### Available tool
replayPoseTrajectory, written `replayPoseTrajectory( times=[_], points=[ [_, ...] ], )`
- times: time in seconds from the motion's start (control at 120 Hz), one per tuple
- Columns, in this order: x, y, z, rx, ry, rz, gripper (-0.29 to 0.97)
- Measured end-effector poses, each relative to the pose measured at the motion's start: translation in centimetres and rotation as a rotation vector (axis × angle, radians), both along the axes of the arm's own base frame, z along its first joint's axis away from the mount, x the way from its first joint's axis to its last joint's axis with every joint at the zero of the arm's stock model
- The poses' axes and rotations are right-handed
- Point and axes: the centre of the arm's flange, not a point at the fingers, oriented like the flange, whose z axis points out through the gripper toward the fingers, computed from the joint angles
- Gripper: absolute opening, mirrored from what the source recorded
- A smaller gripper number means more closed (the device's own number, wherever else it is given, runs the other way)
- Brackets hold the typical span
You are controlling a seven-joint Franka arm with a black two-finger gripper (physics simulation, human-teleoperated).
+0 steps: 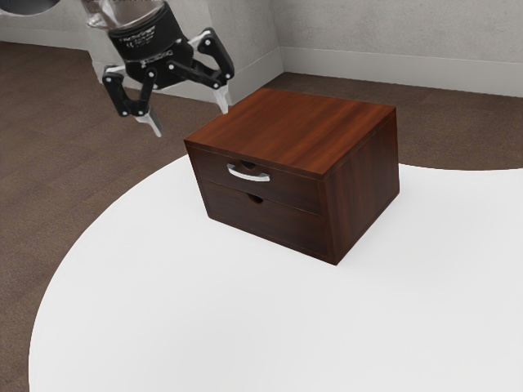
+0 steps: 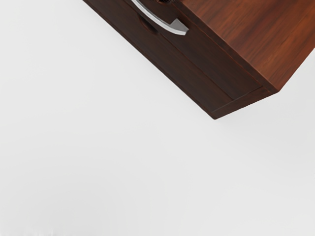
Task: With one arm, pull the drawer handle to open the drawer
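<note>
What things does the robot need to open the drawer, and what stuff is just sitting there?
Needed for the job:
- gripper, open, up in the air beside the cabinet
- silver handle
- top drawer, looks shut

Just there:
- bottom drawer
- white table
- brown floor

Open white round tabletop point(image 1: 204, 327) spreads before the dark reddish-brown wooden cabinet point(image 1: 327, 139), leaving free approach to its front. The curved silver metal handle point(image 1: 248, 173) juts from the upper drawer point(image 1: 290, 186). The black two-finger gripper point(image 1: 189, 118) hangs spread-fingered, apart from the cabinet's top corner.
</note>
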Motion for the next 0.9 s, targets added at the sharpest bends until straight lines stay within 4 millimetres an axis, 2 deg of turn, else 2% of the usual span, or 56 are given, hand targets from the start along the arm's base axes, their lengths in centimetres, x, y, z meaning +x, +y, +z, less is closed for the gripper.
replayPoseTrajectory(
  times=[0.108, 0.25, 0.4, 0.508, 0.65, 0.9],
  points=[
    [1.0, -0.4, -0.8, -0.037, -0.006, 0.151, 0.68],
    [2.2, 1.7, -1.7, -0.079, -0.026, 0.357, 0.68],
    [4.1, 3.3, -8.9, -0.098, 0.011, 0.534, 0.68],
    [3.4, 3.9, -11.9, -0.137, -0.027, 0.631, 0.68],
    [3.9, 2.5, -14.4, -0.185, -0.085, 0.686, 0.68],
    [3.7, 4.8, -15.7, -0.252, -0.193, 0.816, 0.68]
  ],
)
